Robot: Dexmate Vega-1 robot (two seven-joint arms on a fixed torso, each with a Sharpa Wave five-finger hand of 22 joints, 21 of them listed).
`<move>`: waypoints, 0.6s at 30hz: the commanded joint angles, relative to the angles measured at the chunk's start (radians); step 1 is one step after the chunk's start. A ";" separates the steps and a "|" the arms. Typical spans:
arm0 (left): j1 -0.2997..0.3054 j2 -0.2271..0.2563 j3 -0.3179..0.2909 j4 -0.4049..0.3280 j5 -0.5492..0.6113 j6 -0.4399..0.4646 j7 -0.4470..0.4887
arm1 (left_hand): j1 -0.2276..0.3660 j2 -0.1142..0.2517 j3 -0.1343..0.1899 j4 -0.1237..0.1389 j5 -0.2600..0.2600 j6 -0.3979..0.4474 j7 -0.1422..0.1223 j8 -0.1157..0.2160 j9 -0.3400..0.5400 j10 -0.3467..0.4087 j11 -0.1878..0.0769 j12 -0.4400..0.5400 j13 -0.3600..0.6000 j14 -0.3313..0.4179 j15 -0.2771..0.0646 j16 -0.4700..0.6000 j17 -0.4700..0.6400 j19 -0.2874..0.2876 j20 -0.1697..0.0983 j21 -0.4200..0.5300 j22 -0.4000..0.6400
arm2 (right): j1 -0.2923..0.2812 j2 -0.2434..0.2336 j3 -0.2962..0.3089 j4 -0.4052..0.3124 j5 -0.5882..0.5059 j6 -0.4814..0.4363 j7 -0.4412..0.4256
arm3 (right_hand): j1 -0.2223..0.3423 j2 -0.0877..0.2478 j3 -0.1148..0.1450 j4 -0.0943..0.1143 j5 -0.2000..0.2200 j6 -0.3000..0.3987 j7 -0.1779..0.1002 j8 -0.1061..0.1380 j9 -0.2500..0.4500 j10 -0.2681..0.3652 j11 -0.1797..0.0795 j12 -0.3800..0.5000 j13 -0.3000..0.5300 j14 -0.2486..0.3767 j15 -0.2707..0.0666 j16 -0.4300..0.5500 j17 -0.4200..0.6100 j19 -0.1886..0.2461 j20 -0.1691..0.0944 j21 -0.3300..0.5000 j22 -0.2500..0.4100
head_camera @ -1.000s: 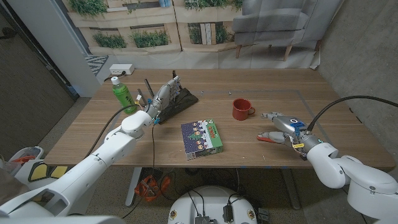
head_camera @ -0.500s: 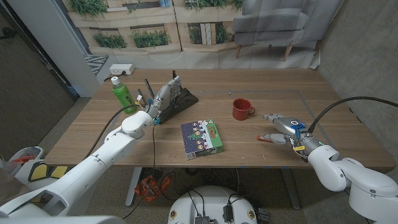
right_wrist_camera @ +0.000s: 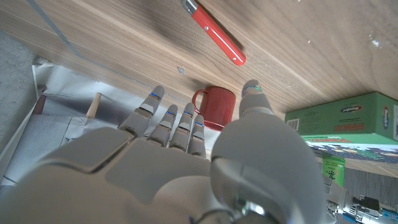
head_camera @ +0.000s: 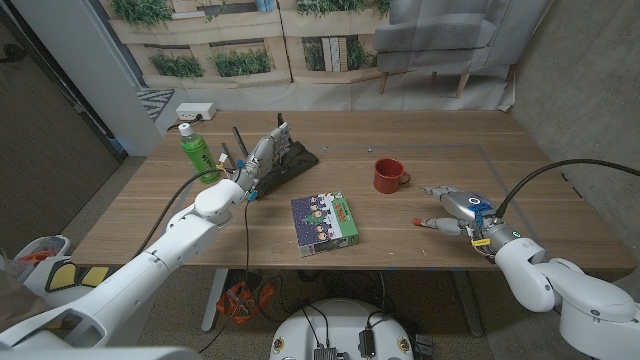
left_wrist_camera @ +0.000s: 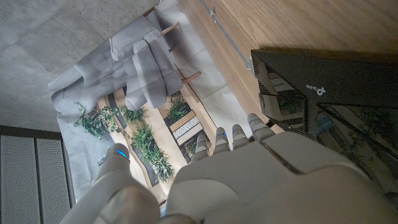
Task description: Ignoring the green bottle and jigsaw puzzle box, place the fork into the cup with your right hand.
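Note:
The fork, red-handled (right_wrist_camera: pixel 214 32), lies on the wooden table near the right front; in the head view only the end of the handle (head_camera: pixel 421 222) peeks out from under my right hand (head_camera: pixel 456 208). That hand hovers over it with fingers stretched out and apart, holding nothing. The red cup (head_camera: pixel 388 175) stands upright a little further in and to the left; the right wrist view shows the cup (right_wrist_camera: pixel 216 106) beyond the fingertips. My left hand (head_camera: pixel 262 154) is raised at the back left, fingers extended, empty.
A green bottle (head_camera: pixel 196 152) stands at the back left beside a black device (head_camera: pixel 295 160) with cables. The jigsaw puzzle box (head_camera: pixel 325 222) lies in the middle near the front edge. A white power strip (head_camera: pixel 195 112) sits at the back left edge of the table.
My right hand has drifted slightly toward the front right, covering more of the fork's red handle. The left arm, cup, bottle and box are unmoved.

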 commanded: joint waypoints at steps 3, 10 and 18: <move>0.005 0.000 -0.002 -0.002 -0.001 -0.004 -0.001 | 0.001 0.006 -0.001 -0.006 -0.001 0.007 -0.007 0.005 0.003 0.005 0.006 -0.001 0.005 -0.034 0.003 0.004 0.002 -0.004 0.004 0.006 0.005 | 0.023 0.009 -0.041 0.019 -0.016 -0.009 -0.004 | 0.015 0.004 0.013 0.000 0.003 -0.013 -0.004 -0.008 0.002 0.004 -0.003 0.009 0.005 0.008 -0.110 0.008 0.007 0.007 -0.008 0.003 0.005; 0.007 -0.002 -0.003 0.000 -0.003 -0.009 -0.002 | 0.001 0.006 -0.001 -0.006 -0.001 0.007 -0.008 0.004 0.003 0.007 0.004 0.000 0.005 -0.034 0.003 0.004 0.002 -0.004 0.005 0.006 0.005 | 0.027 0.009 -0.057 0.022 -0.025 -0.019 -0.012 | 0.018 0.006 0.014 0.003 0.002 -0.012 -0.011 -0.007 0.003 0.013 -0.016 0.015 0.007 0.013 -0.115 0.011 0.010 0.010 -0.012 0.003 0.005; 0.013 0.000 -0.006 -0.001 -0.003 -0.012 0.002 | 0.001 0.007 -0.002 -0.006 -0.001 0.008 -0.008 0.005 0.003 0.008 0.002 0.000 0.005 -0.034 0.003 0.004 0.002 -0.004 0.005 0.006 0.005 | 0.046 0.015 -0.082 0.026 -0.035 -0.028 -0.007 | 0.018 0.008 0.011 0.009 0.001 0.010 -0.029 0.000 0.003 0.040 -0.027 0.031 0.011 0.031 -0.127 0.019 0.016 0.017 -0.022 0.003 0.006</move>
